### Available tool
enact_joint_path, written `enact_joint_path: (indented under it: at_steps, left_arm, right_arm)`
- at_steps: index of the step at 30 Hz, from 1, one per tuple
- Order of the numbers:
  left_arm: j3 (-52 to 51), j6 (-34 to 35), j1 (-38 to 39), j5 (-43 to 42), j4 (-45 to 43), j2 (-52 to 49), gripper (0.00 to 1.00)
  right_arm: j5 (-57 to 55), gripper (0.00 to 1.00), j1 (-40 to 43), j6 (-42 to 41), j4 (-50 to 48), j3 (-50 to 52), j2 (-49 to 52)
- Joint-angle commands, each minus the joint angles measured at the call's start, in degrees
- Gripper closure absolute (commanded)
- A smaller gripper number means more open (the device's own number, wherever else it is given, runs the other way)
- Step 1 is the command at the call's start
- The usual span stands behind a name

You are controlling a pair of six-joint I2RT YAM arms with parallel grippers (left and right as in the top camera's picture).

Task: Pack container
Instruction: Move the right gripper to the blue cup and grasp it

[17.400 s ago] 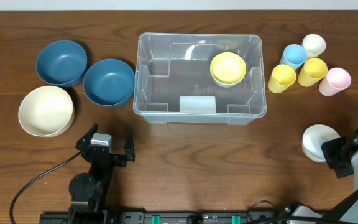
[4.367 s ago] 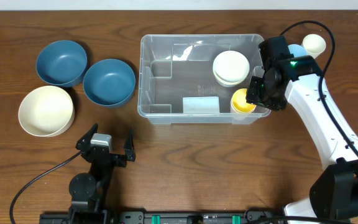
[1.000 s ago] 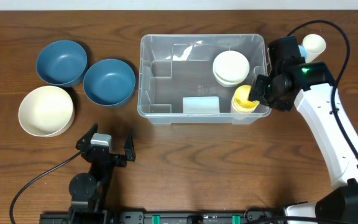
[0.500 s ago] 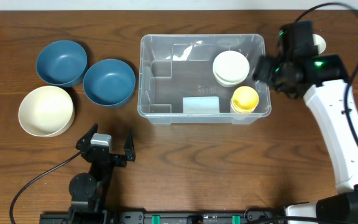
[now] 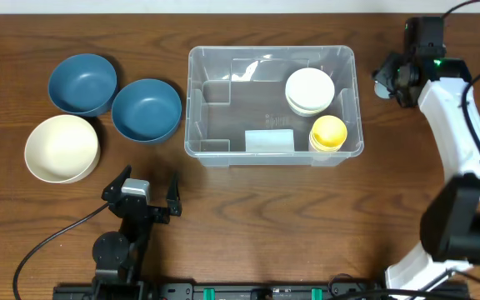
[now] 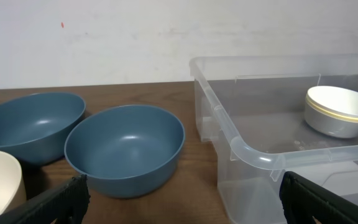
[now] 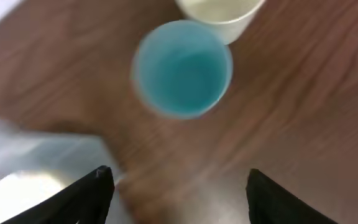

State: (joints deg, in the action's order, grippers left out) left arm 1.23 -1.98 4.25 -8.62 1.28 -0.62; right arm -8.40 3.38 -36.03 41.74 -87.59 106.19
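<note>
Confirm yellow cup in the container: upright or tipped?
Upright. Overhead shows the yellow cup mouth-up, full round rim visible, inside the container.

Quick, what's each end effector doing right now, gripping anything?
Left end effector: open, holding nothing.
Right end effector: open, holding nothing, pointed at the light blue plastic cup.

Clear, glossy plastic container [image 5: 248, 104] on dark grained wooden table [image 5: 307, 225] — blue bowl [image 6: 124, 146] smooth, softly sheened.
</note>
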Motion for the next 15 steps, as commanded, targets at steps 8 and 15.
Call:
enact_joint_path:
  at_steps: [8,15]
  left_arm:
    - [-1.01,-0.98,-0.22,-0.83,1.92,0.28,0.02]
    - [-1.01,-0.98,-0.22,-0.83,1.92,0.28,0.02]
  right_arm:
    - [2.05,0.32,4.59,-1.01,-6.75,-0.55,6.45]
    - [2.14,0.33,4.5,-1.22,-8.24,-0.55,10.05]
